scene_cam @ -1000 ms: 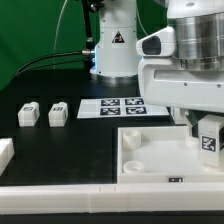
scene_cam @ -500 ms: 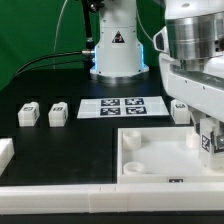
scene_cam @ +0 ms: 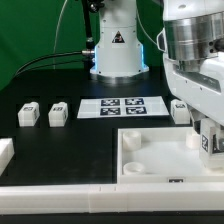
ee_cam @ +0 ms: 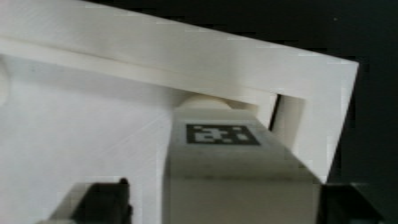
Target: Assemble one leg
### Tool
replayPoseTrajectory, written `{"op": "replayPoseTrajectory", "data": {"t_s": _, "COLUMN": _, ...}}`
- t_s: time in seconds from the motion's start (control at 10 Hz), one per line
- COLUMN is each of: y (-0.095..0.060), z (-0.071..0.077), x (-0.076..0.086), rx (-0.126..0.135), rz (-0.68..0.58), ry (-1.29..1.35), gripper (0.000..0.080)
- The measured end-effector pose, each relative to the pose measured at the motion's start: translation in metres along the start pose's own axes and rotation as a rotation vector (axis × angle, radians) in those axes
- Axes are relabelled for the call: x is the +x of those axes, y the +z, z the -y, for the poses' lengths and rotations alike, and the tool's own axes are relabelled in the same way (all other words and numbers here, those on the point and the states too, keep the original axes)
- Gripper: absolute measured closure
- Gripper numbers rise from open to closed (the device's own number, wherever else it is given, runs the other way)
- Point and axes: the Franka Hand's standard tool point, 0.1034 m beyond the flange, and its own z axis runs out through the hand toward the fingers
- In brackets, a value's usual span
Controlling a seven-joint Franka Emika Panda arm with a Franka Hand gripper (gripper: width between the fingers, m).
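My gripper [scene_cam: 208,128] is opening around the leg [scene_cam: 210,141], a small white block whose square tag faces the camera. The leg is upright over the near corner of the large white panel [scene_cam: 150,158] at the exterior view's right. In the wrist view the leg [ee_cam: 240,165] runs between my dark fingers [ee_cam: 107,200], tag up, its far end close to a round corner socket [ee_cam: 222,101] of the panel [ee_cam: 89,120]. I cannot tell whether the leg touches the socket.
Two spare legs [scene_cam: 28,114] [scene_cam: 58,113] stand on the black table at the exterior view's left, and a third [scene_cam: 181,111] behind the panel. The marker board [scene_cam: 122,106] lies mid-table. A white block [scene_cam: 5,152] sits at the left edge, and a long white rail [scene_cam: 90,196] in front.
The gripper has turned with the leg, uncovering the spare leg behind the panel. Almost no arm movement in the last half second.
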Motion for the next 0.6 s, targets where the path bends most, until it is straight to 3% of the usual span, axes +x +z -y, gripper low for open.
{"op": "replayPoseTrajectory", "data": {"t_s": 0.1, "y": 0.0000, "z": 0.0000, "x": 0.0000, "rx": 0.000, "rz": 0.000, "ry": -0.048, "gripper": 0.0206}}
{"op": "replayPoseTrajectory", "data": {"t_s": 0.2, "y": 0.0001, "z": 0.0000, "x": -0.0001, "rx": 0.000, "rz": 0.000, "ry": -0.149, "gripper": 0.0157}}
{"op": "replayPoseTrajectory", "data": {"t_s": 0.6, "y": 0.0004, "z": 0.0000, "x": -0.0057, "rx": -0.020, "rz": -0.017, "ry": -0.664, "gripper": 0.0150}}
